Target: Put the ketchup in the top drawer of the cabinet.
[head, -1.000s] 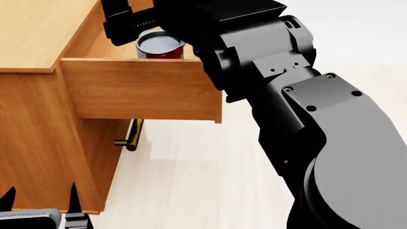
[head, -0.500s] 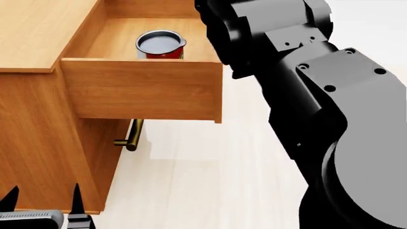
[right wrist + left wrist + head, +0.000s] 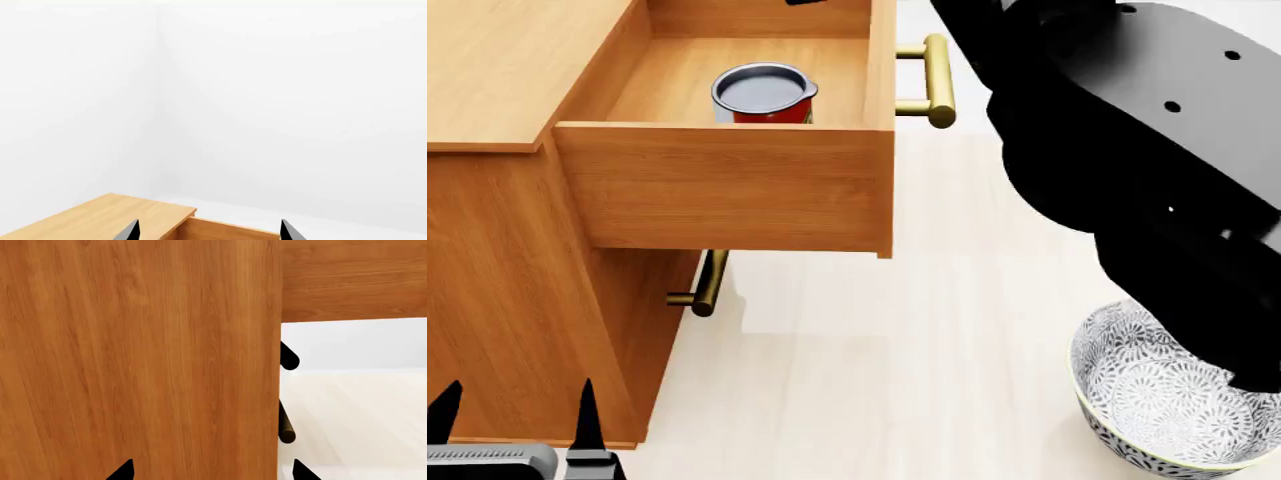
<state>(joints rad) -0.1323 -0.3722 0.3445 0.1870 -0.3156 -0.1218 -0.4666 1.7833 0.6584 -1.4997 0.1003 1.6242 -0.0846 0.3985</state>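
The cabinet fills the left of the head view, orange-brown wood with a flat top, and in the left wrist view its side panel takes up most of the picture. The right arm comes next, a big black mass across the upper right of the head view, rising out of the picture at the top. The top drawer stands pulled well out, its brass bar handle showing past the front edge. Down on the pale floor at lower right sits a patterned bowl, partly hidden behind the arm.

And there it is: the ketchup stands upright inside the open top drawer, silver top up, red label just showing above the drawer's near wall, with nothing touching it.

Below the drawer, the lower drawer's brass handle pokes out from the cabinet front.

The left gripper hangs low by the cabinet's bottom corner, its two dark fingertips apart and holding nothing. The right gripper (only the fingertips show, in its own wrist view) is spread wide and empty, looking over the cabinet top and the open drawer toward a white wall.
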